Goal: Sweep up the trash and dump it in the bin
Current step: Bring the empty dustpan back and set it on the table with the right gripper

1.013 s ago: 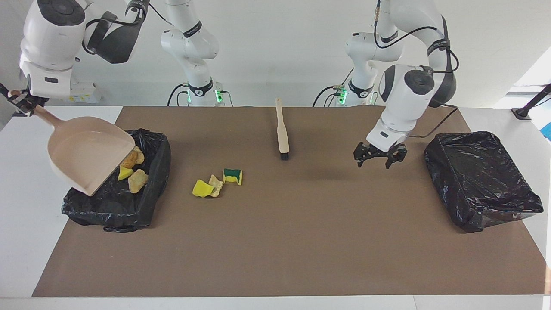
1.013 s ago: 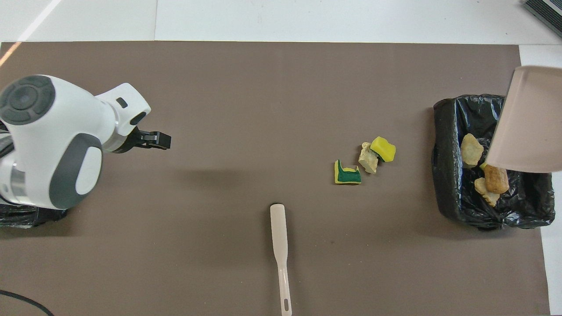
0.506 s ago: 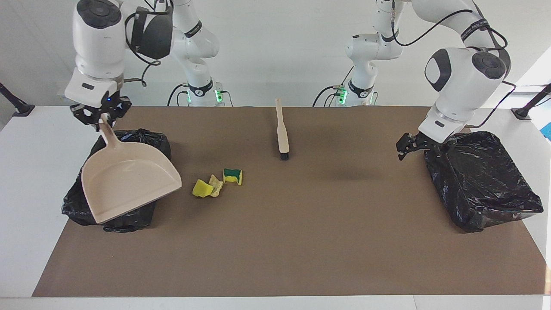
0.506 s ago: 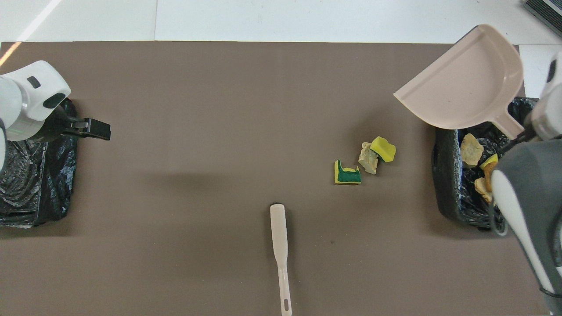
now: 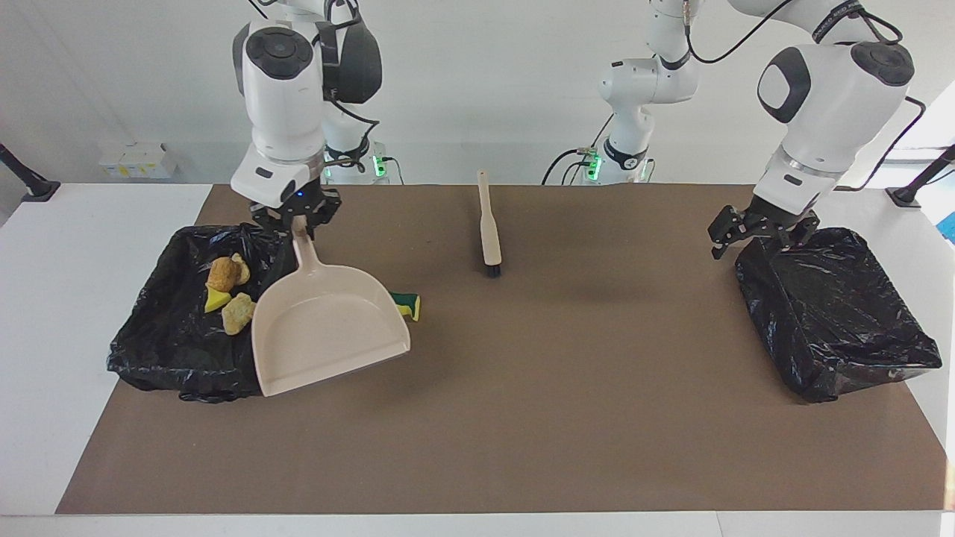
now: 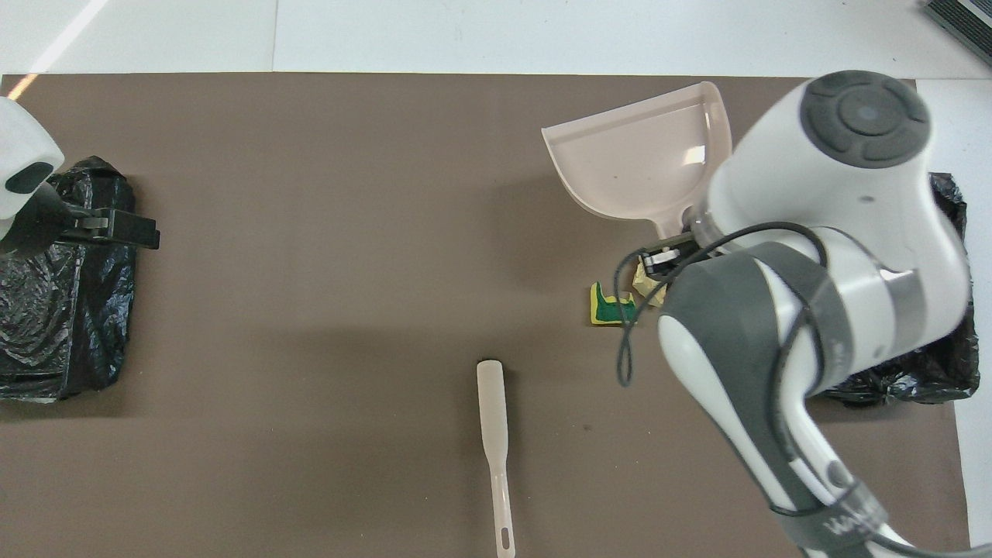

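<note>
My right gripper [image 5: 297, 224] is shut on the handle of the beige dustpan [image 5: 328, 328], which hangs tilted above the mat beside the black-lined bin [image 5: 160, 350]. Several pieces of trash [image 5: 224, 274] lie inside that bin. More trash sits on the mat: a green-yellow sponge piece [image 5: 407, 304] [image 6: 612, 308] and a beige scrap [image 6: 648, 280]. In the facing view the pan hides most of these. The beige brush [image 5: 489, 224] [image 6: 494, 434] lies on the mat nearer the robots. My left gripper [image 5: 761, 237] [image 6: 143, 231] is open and holds nothing, over the edge of a second bin.
A second black-lined bin [image 5: 835, 313] [image 6: 54, 310] stands at the left arm's end of the brown mat [image 5: 567, 388]. In the overhead view my right arm covers most of the bin that holds the trash [image 6: 949, 209].
My right arm has swung the dustpan from over the bin toward the middle of the table, above the loose scraps. My left gripper has moved out to the second bin's edge.
</note>
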You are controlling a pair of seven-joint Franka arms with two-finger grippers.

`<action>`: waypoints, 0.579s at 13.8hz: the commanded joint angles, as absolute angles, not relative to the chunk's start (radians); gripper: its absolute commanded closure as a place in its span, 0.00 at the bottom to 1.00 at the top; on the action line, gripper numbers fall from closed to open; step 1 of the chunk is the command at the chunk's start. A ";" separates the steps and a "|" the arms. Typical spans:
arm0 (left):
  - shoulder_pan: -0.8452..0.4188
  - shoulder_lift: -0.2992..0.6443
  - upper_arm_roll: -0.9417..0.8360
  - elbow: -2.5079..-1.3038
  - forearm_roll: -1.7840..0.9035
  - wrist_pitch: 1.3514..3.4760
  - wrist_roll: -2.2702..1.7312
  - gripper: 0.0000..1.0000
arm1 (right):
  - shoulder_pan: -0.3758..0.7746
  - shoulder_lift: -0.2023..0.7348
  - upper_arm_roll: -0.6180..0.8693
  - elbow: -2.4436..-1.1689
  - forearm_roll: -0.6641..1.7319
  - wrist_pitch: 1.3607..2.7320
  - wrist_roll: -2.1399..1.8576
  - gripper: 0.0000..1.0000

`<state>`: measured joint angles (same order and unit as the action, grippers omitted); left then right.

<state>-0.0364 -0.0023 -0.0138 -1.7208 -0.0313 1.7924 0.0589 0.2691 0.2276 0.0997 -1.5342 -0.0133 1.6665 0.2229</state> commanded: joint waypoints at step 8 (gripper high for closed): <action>-0.044 -0.100 -0.031 -1.712 -0.034 1.626 0.075 0.00 | 0.456 0.618 0.126 -1.335 0.086 1.914 0.523 1.00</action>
